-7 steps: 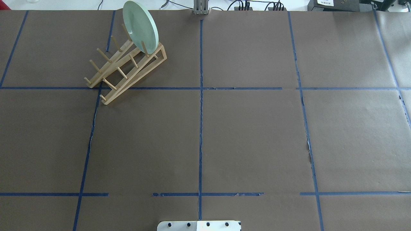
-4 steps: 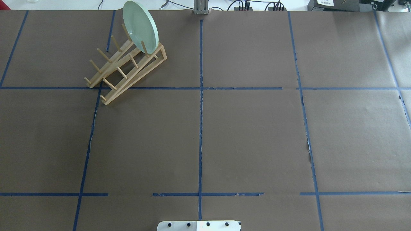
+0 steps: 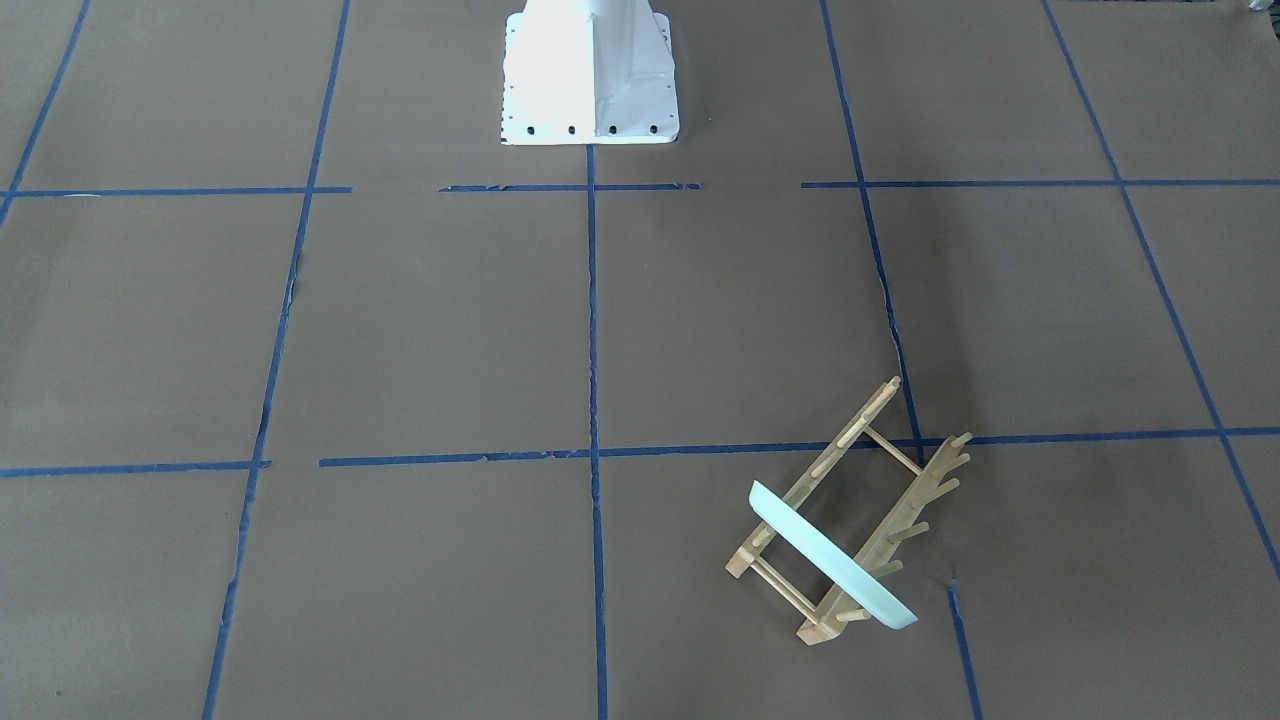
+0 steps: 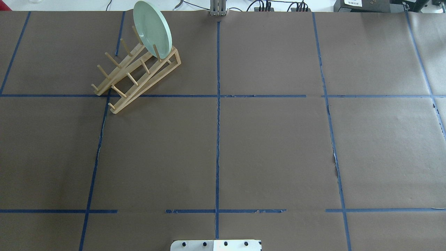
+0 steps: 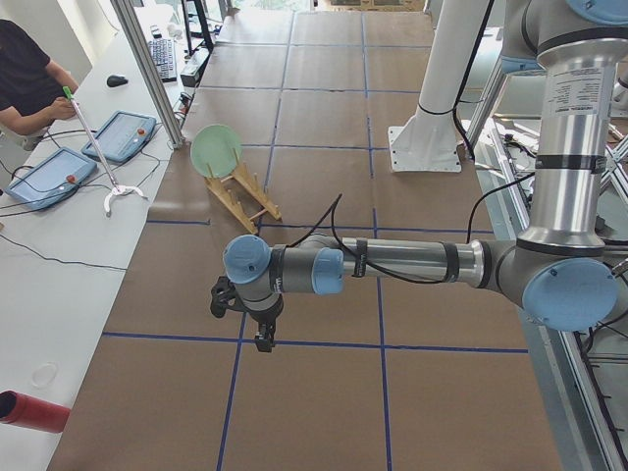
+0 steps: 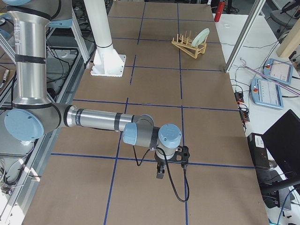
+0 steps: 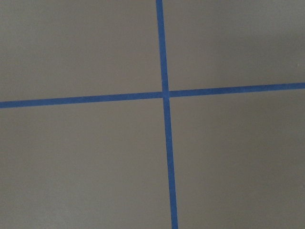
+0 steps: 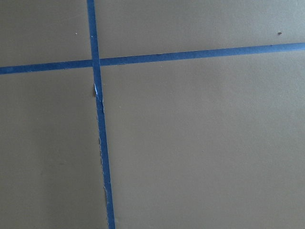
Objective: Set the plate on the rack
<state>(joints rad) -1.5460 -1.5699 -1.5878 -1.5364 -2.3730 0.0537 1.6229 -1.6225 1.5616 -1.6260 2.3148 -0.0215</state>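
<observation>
The pale mint-green plate stands on edge between the pegs at the far end of the light wooden rack, at the table's far left. It leans slightly and nothing holds it. Both also show in the front-facing view, the plate across the rack. The left gripper hangs low over the table's left end, far from the rack. The right gripper hangs low over the right end. Whether either is open or shut I cannot tell. Both wrist views show only brown paper and blue tape.
Brown paper with a blue tape grid covers the table. The robot's white base stands at the near edge. Operator tablets and a seated person lie beyond the far edge. A metal post stands at the far middle.
</observation>
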